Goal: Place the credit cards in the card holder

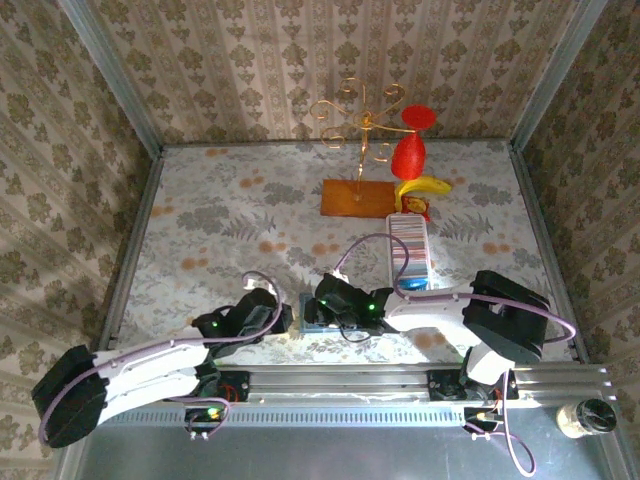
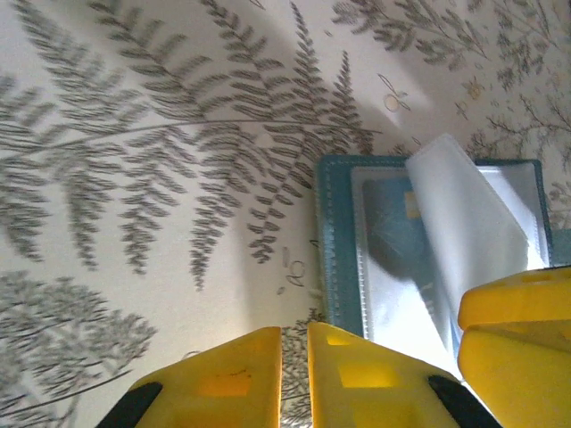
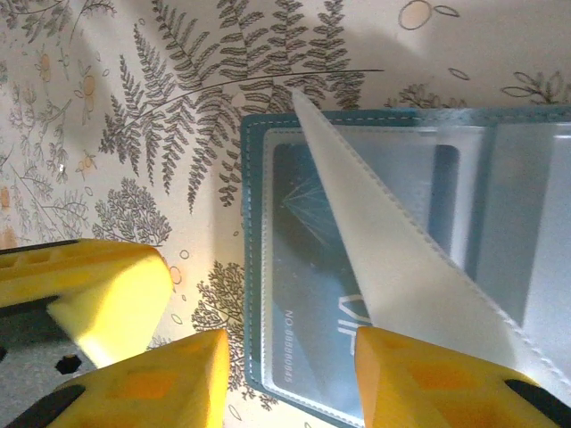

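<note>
The teal card holder (image 1: 312,320) lies open on the table between my two grippers. In the right wrist view the card holder (image 3: 259,259) has a blue credit card (image 3: 330,267) under a clear pocket, and a clear sleeve (image 3: 401,259) stands lifted, running down to my right finger. My right gripper (image 3: 290,343) is open, straddling the holder's left edge. My left gripper (image 2: 294,339) hovers just left of the card holder (image 2: 337,250), its jaws a narrow slit apart with nothing between them. More credit cards (image 1: 410,240) stand in the white tray (image 1: 427,262).
Behind the tray are a yellow banana (image 1: 422,187) and a red object (image 1: 408,155). A wooden base (image 1: 355,198) carries a gold wire stand. A jar (image 1: 586,417) sits off the table at the near right. Patterned walls close in three sides.
</note>
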Robot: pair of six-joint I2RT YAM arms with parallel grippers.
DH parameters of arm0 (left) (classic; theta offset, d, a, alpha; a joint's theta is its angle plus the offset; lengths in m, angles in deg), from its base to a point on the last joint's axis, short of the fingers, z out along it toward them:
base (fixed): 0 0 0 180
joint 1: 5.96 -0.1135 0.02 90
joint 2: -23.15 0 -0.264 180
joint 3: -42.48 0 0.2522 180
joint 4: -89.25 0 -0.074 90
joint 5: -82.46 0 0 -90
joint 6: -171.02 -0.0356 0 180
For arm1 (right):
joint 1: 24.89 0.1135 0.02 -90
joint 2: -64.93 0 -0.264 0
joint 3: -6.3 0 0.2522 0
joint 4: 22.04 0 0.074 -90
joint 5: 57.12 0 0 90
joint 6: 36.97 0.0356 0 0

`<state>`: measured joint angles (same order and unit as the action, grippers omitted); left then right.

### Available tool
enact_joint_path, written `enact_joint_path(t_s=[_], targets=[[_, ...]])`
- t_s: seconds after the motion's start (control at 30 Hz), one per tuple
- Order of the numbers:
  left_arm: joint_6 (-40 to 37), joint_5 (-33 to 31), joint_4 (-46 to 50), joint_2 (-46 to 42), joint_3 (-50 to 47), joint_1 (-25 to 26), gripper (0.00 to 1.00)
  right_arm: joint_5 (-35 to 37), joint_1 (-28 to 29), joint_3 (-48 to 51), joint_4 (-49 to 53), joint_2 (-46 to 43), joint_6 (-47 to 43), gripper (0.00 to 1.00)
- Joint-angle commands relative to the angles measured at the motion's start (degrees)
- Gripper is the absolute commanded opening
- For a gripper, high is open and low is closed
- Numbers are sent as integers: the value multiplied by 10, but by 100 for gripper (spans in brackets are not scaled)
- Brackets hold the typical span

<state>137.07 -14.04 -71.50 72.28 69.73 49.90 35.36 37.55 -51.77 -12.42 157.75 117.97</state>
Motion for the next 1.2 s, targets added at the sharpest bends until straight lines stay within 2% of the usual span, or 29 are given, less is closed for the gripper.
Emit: enact_joint_path(t_s=[0.0, 0.13, 0.23, 0.37, 0.57, 0.73, 0.87, 1.03, 1.17], targets=[[20, -58, 91, -45, -1, 4, 16, -7, 7, -22, -5, 14, 5, 42], [32, -103, 181, -117, 16, 4, 16, -16, 14, -39, -17, 24, 2, 42], [38, -128, 234, -164, 23, 3, 20, -24, 21, -55, -27, 30, -4, 42], [47, -149, 270, -210, 26, 1, 23, -32, 29, -83, -29, 37, -16, 42], [45, -163, 292, -219, 42, 1, 29, -37, 37, -104, -31, 22, -39, 42], [10, -125, 230, -205, 43, 1, 33, 62, 39, -87, 95, -36, -55, 45], [-15, -72, 169, -155, 50, 0, 42, 127, 39, -65, 221, -73, -53, 46], [-34, -12, 92, -70, 59, 1, 46, 144, 32, -6, 252, -105, -31, 53], [-41, 24, 40, -10, 63, 0, 47, 133, 27, 16, 241, -98, -22, 53]])
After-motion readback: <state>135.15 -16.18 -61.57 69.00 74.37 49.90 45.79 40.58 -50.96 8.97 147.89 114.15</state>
